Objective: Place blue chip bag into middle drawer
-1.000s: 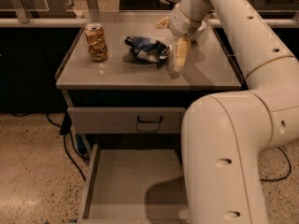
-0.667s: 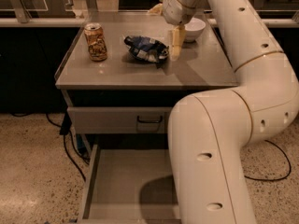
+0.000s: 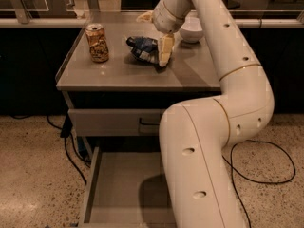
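Speckled terrazzo floor (image 3: 33, 175) runs around a grey metal cabinet (image 3: 118, 75). At the cabinet's foot, nearest the camera, the wide shallow grey middle drawer (image 3: 118, 184) stands open with a bare flat floor, partly hidden by the robot's thick white arm (image 3: 204, 165). Above it is a shut grey drawer front (image 3: 104, 122) with a black handle (image 3: 149, 123).

On the cabinet's top, near the middle, lies the crumpled dark blue foil chip bag (image 3: 142, 49). A tan drink can (image 3: 97, 42) stands upright toward the cabinet's left edge, and a white bowl (image 3: 191, 31) sits at its back right.

The gripper (image 3: 154, 39) hangs over the bag with its pale fingers (image 3: 165, 49) spread apart. One points down, just beside the bag's right edge, and the other is raised behind it. Nothing is held.

The bag looks light, soft and slippery, and should crush easily. The raised, crumpled middle is likely the best place to pinch it, since a flat corner could slide out.
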`<state>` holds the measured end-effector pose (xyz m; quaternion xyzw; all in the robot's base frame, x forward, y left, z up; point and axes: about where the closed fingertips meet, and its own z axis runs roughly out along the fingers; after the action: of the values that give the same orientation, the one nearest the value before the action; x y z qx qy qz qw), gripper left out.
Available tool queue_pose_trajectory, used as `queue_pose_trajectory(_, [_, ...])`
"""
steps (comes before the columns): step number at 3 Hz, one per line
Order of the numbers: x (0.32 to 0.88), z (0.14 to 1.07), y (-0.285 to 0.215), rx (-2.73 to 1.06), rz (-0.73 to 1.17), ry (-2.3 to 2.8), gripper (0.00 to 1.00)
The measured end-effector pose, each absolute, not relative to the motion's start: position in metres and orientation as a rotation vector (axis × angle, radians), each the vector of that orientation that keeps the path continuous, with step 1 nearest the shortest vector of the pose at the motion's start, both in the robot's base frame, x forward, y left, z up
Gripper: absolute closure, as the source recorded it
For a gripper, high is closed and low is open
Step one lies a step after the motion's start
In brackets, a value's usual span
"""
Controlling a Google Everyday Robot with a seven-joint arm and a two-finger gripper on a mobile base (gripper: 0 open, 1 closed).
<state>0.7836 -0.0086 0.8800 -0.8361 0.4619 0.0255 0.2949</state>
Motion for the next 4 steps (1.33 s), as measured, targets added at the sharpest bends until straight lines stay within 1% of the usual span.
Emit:
queue_pose_trajectory(1, [0.7886,0.8769,-0.0054,-2.215,0.062,1.229,0.01])
queue_pose_trajectory(2, [0.7886,0.8769,-0.0054,-2.215,0.062,1.229,0.19])
queue_pose_trajectory(3, [0.7886,0.8769,-0.0054,-2.215,0.062,1.229,0.42])
queue_pose_trajectory(4, [0.7886,0.8769,-0.0054,-2.215,0.062,1.229,0.75])
